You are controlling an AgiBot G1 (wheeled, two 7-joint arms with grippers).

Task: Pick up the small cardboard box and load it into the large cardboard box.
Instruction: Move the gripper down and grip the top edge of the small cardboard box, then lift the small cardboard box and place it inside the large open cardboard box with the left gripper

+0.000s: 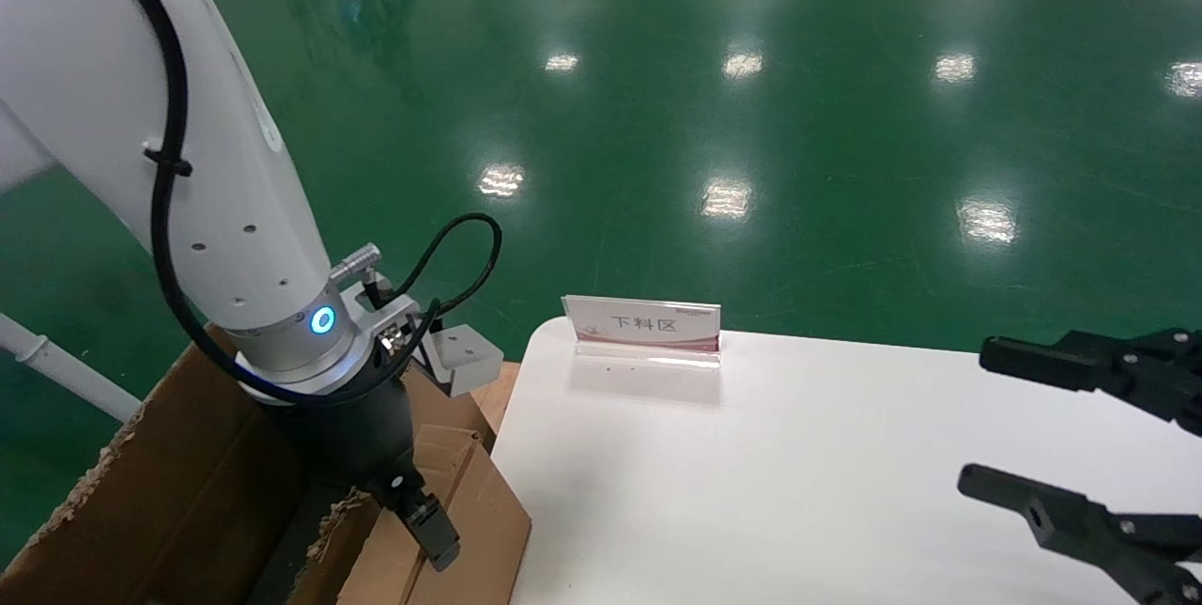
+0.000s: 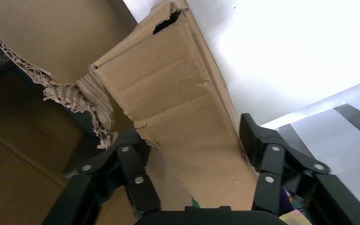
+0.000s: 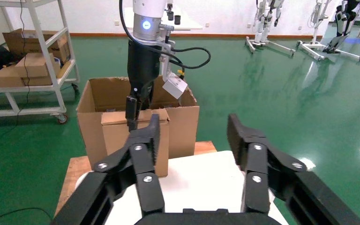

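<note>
While the left gripper (image 1: 427, 516) hangs over the near rim of the large cardboard box (image 1: 178, 464), its fingers straddle the small cardboard box (image 2: 183, 122), one on each broad face. In the left wrist view both pads sit at or very near the faces; whether they press the cardboard or are still closing cannot be told. The small cardboard box stands on edge, tilted, its long axis running away from the gripper toward the corner where the carton meets the white table (image 1: 751, 483). Judging from the head view, its lower end is at the carton's ragged rim, beside the table edge; it cannot be told whether that end lies inside the opening or against the outer wall. The right wrist view shows the flat box upright at the carton's side facing the table, with the left gripper directly above its top edge. Key relation: the box lies straight below and ahead of the left gripper, and the carton's opening lies to the robot's left of it, away from the table. Judgement: unloading is unfinished; the box likely needs gripping, then lifting. Risk: the box catching on the torn rim. The right gripper (image 1: 1033, 436) hovers idle over the table's right side, well apart, jaws spread wide, holding nothing. A small sign (image 1: 643, 328) stands at the table's far edge.
</note>
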